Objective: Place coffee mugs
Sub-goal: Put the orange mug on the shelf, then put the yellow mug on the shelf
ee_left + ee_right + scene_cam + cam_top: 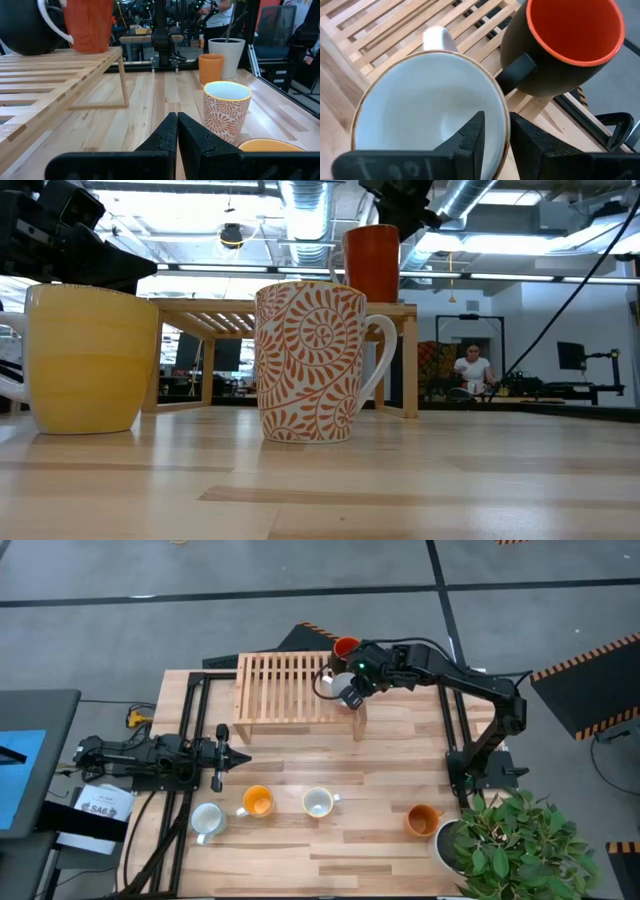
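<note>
While my right gripper [495, 135] stands part open astride the red mug's rim over the rack's [285, 685] right end, beside the black mug, I judge placement underway. Mouth up, axis vertical, handle leftward. Left gripper [177, 131] waits clenched, empty.

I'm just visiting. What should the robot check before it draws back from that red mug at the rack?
1. Right gripper is part open around the red mug's rim: ok.
2. Mug is above the rack slats, near a corner: ok.
3. Mug's base rests on the rack: cannot tell.
4. Gap to the black mug beside it: very close, cannot tell if touching.
5. Left gripper is shut and parked far off at the table's left: ok.
</note>
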`<state>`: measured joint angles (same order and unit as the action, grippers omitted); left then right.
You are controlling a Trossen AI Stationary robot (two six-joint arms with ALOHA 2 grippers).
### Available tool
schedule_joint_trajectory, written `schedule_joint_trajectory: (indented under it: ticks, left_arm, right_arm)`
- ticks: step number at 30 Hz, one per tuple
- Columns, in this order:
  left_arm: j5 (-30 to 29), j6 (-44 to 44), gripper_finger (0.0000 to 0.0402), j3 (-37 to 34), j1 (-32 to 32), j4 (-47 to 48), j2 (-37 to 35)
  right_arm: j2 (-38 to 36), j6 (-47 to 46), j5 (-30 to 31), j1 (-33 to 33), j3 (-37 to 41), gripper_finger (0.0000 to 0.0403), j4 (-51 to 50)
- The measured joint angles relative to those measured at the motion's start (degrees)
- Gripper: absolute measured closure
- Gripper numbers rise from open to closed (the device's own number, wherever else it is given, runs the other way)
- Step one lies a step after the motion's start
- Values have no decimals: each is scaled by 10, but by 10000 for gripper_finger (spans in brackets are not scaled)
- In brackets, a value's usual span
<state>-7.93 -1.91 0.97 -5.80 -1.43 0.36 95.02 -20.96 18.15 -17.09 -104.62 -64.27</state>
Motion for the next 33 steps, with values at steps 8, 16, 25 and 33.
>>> schedule_joint_trajectory:
  ticks: [8,16,25,33]
  left_arm:
    - [0,0,401,0,0,0,0]
    - [0,0,401,0,0,0,0]
    - [0,0,401,0,0,0,0]
    - [0,0,401,0,0,0,0]
  right_arm:
    - [0,-1,0,-11,0,234,3]
    - [-3,15,0,-16,1,205,17]
    - [-48,31,0,-26,1,206,43]
    - [-111,41,56,12,58,207,25]
